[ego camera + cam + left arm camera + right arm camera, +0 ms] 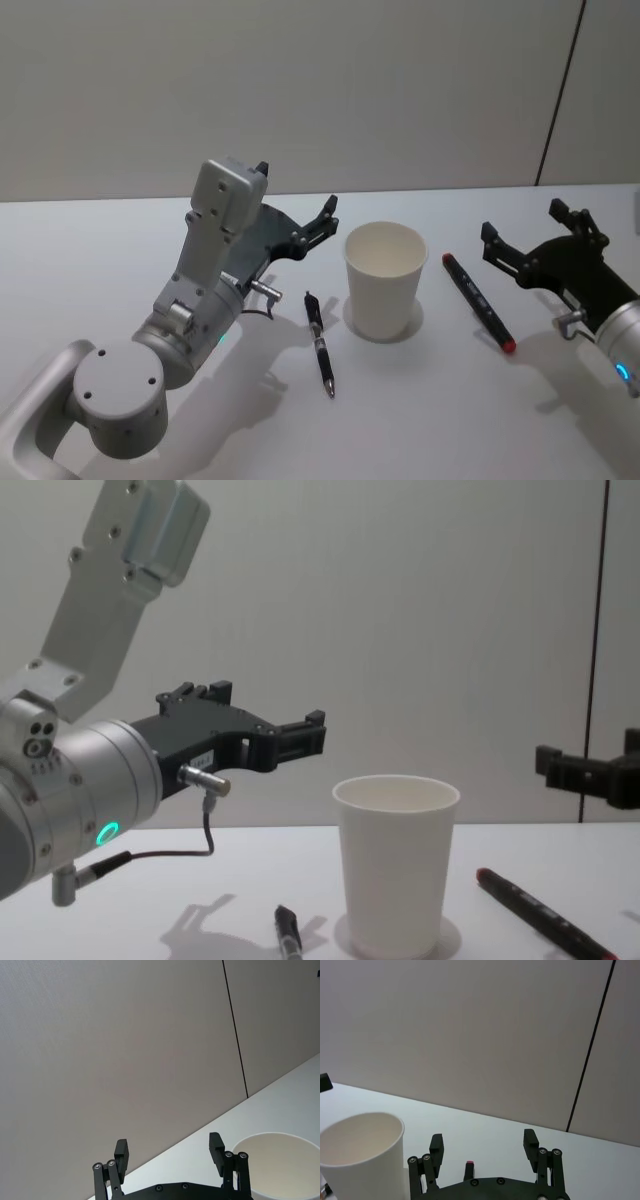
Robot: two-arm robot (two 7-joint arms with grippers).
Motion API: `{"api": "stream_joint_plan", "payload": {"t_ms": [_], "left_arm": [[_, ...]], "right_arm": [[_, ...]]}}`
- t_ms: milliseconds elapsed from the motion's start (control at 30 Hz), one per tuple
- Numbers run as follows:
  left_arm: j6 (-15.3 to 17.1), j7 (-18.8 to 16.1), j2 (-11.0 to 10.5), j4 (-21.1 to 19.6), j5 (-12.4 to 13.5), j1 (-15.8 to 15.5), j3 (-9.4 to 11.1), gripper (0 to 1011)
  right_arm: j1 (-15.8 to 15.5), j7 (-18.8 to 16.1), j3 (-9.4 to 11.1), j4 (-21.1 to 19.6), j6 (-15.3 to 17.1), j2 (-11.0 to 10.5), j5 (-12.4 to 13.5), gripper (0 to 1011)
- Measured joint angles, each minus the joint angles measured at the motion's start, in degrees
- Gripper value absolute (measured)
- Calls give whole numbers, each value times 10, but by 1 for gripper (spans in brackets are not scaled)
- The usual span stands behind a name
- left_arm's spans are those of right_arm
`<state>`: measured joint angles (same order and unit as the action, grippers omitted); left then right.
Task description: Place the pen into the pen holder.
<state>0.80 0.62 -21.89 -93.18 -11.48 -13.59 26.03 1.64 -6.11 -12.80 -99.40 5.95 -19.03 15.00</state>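
The left gripper (295, 192) hangs up in the air with its two fingers spread wide apart and nothing between them. The fingers point forward and a bit toward the pen holder (385, 300), a white paper cup standing upright just past the fingertips.

Down below this gripper, a little toward the cup and a little closer to the robot, a black pen (320, 345) lies flat on the table (120, 230). It is just beside the cup and not touching it. Its long way runs from the robot outward, one end toward the robot and the other end away. I think the left gripper would have to tip down and come back a bit to reach it.

On the other side of the cup, the right gripper (523, 222) also hangs in the air, fingers spread wide and holding nothing. Between it and the cup lies a red-ended marker (478, 300), also flat on the table. It lies slanted: one red end is near the cup, and its other red end points back toward the robot and away from the cup.

Each gripper has one pen near it. I cannot tell which one is meant to go in first.
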Motion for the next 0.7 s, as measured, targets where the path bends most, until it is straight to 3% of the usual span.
{"api": "stream_joint_plan", "payload": {"t_ms": [367,667,700], "left_arm": [[0,0,0,0,0,0,0,1001],[0,0,0,0,0,0,0,1001],[0,0,0,0,0,0,0,1001]], "right_arm": [[49,-41,0,36,77,9,-29,1001],[102,-76,-7,64,185,26,-59,1002],[102,-76,-7,64,185,26,-59,1002]]}}
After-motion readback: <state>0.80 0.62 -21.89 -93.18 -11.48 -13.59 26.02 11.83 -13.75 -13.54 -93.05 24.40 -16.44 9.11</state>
